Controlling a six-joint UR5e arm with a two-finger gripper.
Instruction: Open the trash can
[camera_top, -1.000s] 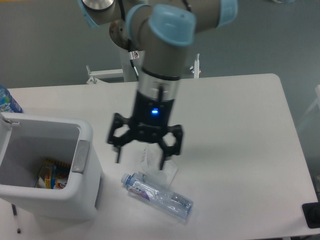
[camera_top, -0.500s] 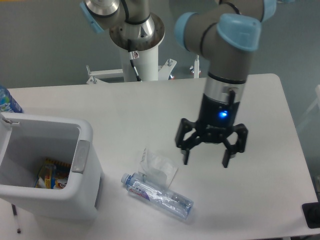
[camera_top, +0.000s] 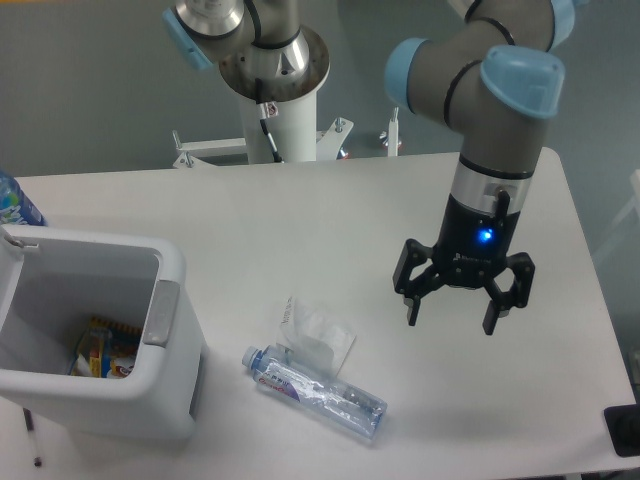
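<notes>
Here the white trash can (camera_top: 90, 340) stands open, wrappers inside; the tool (camera_top: 451, 320) hangs spread wide, empty.

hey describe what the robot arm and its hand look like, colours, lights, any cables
The arm is made of silver-grey tubular segments with light blue caps at the joints. Its wrist section turns black near the bottom, where a small blue light glows. The hand is black, with two angular linkage fingers. A thin black cable runs along the wrist section. The white pedestal base carries a dangling cable.
</notes>
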